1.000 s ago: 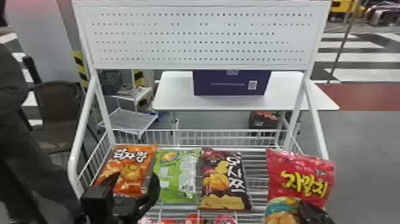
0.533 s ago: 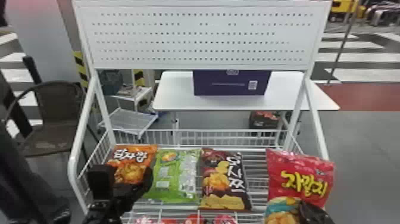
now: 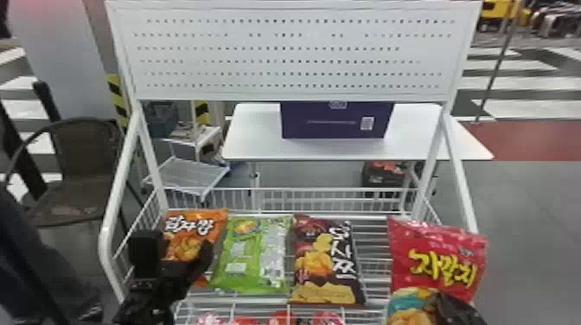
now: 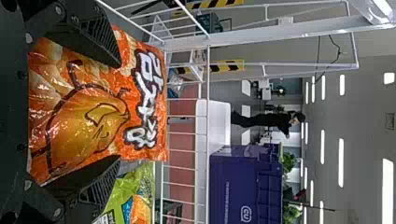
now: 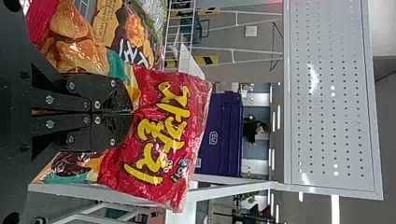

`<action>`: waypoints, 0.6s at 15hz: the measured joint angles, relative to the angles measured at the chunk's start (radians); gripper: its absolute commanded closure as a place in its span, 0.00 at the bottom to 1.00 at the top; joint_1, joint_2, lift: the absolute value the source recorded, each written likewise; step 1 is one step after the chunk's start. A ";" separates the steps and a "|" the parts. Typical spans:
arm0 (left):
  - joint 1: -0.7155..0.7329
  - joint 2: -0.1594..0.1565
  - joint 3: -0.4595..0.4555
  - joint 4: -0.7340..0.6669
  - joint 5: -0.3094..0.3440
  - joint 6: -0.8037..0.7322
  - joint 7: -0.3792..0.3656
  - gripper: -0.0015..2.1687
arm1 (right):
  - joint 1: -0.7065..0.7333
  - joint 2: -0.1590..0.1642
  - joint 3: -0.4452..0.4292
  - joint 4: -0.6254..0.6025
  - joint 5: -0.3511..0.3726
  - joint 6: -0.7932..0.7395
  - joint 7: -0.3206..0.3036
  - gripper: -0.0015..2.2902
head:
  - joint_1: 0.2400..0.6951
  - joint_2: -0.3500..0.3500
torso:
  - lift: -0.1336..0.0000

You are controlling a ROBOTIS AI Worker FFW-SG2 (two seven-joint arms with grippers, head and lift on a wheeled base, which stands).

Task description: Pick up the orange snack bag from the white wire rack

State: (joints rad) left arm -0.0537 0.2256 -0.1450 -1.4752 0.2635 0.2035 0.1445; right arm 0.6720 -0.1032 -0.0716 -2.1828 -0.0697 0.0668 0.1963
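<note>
Orange snack bag (image 3: 194, 227) lies on the white wire rack (image 3: 104, 242) — left gripper (image 3: 178, 244) spread near it, white table (image 3: 255, 144) beyond.

A purple box (image 3: 324, 125) stands on a white table (image 3: 255, 144), a chair (image 3: 88, 151) well apart.

Orange bag (image 4: 156, 84): orange w/ golden art, wht letters edged blk. Green bag (image 3: 255, 281): lime grn, pale panels. Dark bag (image 3: 324, 263): blk & dk red, wht letters. Red bag (image 3: 436, 246): red, yel letters, teal patch. Rack (image 3: 432, 160): wht; panel (image 3: 294, 56): rows of dk dots. Box (image 3: 324, 125): purple, wht marks. L pincer (image 3: 176, 246) & R pincer (image 3: 458, 307): blk.
</note>
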 measured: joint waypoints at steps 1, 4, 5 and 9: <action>-0.001 0.000 0.001 0.001 0.000 0.014 0.000 0.44 | 0.001 -0.001 -0.001 0.001 -0.001 0.000 0.000 0.97 | 0.57 0.50 | 1.00; 0.008 -0.002 0.001 -0.002 0.002 0.031 0.009 0.80 | 0.002 -0.001 -0.004 0.001 -0.003 0.000 0.000 0.97 | 0.57 0.50 | 1.00; 0.012 -0.002 0.000 -0.005 0.002 0.031 0.010 0.80 | 0.002 -0.001 -0.005 0.000 -0.003 0.000 0.000 0.97 | 0.57 0.50 | 1.00; 0.049 0.001 0.001 -0.065 0.002 0.030 0.013 0.80 | 0.002 -0.001 -0.007 0.001 -0.009 0.000 0.000 0.97 | 0.57 0.50 | 1.00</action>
State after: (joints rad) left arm -0.0050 0.2267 -0.1438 -1.5399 0.2654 0.2337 0.1573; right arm 0.6741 -0.1044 -0.0782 -2.1822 -0.0792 0.0668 0.1963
